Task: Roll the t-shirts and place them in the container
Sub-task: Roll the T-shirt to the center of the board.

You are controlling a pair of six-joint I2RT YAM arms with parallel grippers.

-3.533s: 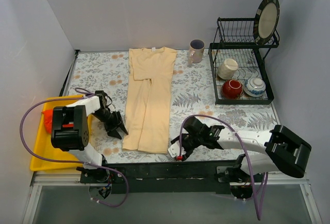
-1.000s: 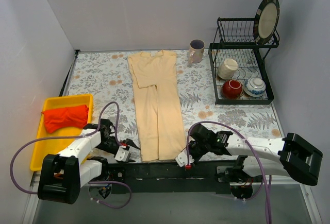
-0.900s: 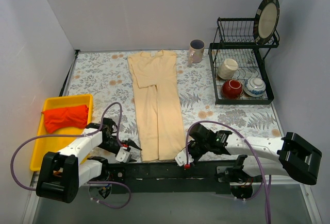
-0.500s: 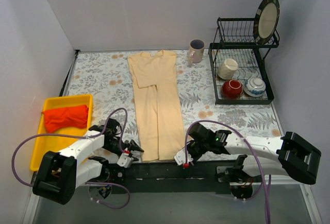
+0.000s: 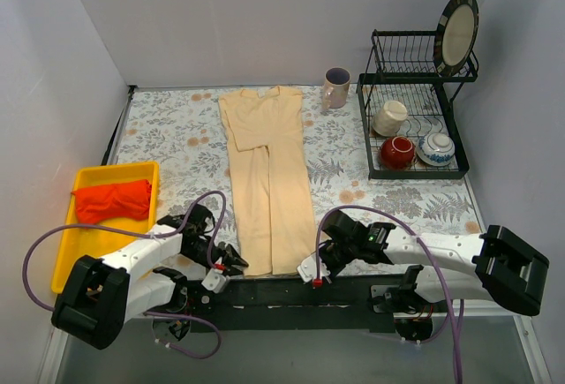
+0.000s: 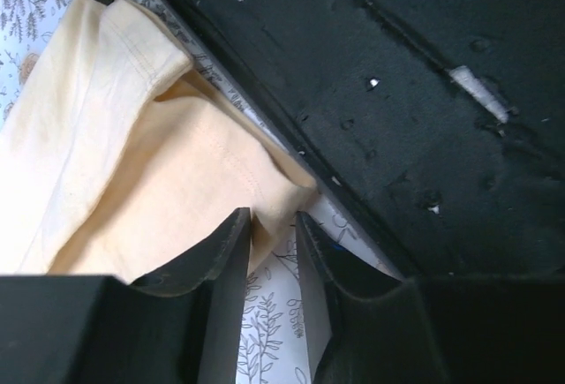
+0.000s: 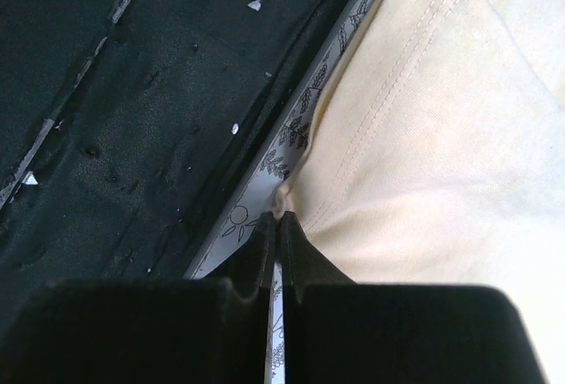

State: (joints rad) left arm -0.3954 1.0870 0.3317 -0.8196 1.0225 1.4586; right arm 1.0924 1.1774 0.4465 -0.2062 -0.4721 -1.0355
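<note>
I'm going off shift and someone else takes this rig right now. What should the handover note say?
Left hand: slightly open, jaws astride the near left hem corner of the cream shirt, not clamped.
Right hand: shut, apparently pinching the near right hem corner.
Cream shirt: flat on the table, folded into a long strip, collar at the far end.
Red shirt: lying in the yellow tray.
Done: lengthwise fold.
Left: close the left hand, roll toward the collar, then put the roll in the tray.
</note>
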